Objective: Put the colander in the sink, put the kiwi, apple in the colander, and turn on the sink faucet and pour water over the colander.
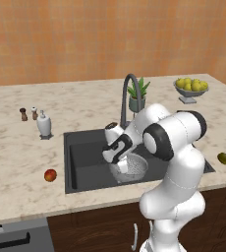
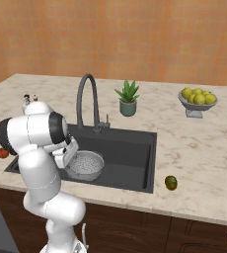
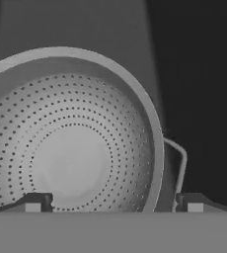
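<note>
Arm bent low, jaws apart

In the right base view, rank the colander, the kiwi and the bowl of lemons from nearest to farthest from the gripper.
1. The colander, in the sink, right at the gripper.
2. The kiwi, on the counter just right of the sink, near the front edge.
3. The bowl of lemons, far back on the right of the counter.

- My arm covers the near-left part of the colander point(image 1: 134, 167) and much of the sink point(image 1: 85, 147) floor; I cannot find the drain.
- Hand view: the colander's left side runs off the edge.
- Whether the fingertips point(image 3: 34, 202) touch its rim, I cannot tell.
</note>
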{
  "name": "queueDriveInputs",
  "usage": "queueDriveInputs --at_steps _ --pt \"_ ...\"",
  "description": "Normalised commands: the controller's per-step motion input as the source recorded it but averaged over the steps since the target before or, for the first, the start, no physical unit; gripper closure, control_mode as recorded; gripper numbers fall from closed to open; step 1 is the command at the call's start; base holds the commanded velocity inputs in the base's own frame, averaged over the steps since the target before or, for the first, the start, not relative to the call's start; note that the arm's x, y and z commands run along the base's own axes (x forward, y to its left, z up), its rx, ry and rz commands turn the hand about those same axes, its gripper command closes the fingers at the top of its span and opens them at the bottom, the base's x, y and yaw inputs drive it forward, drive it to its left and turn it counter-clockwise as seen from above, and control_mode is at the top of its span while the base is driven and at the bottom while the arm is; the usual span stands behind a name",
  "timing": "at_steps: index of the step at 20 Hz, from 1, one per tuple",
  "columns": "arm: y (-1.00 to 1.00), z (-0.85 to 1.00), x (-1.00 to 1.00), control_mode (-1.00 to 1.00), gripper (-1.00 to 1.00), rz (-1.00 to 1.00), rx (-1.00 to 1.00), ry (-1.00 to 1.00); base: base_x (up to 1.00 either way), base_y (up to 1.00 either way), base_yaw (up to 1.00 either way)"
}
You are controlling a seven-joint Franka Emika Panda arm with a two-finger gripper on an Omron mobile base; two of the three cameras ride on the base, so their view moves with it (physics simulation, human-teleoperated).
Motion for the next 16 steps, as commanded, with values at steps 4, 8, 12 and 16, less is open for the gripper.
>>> queueDriveInputs --at_steps 4,8,12,16 --pt "0.37 0.32 -0.11 -1.0 -1.0 0.0 0.0 0.01 0.0 0.0 0.0" --pt "0.43 0.43 -0.29 -1.0 -1.0 0.07 0.0 0.0 0.0 0.0 0.0" --pt "0.3 0.54 -0.39 -1.0 -1.0 0.28 0.0 0.0 0.0 0.0 0.0" --pt "0.1 0.54 -0.57 -1.0 -1.0 0.7 -0.02 0.0 0.0 0.0 0.0"
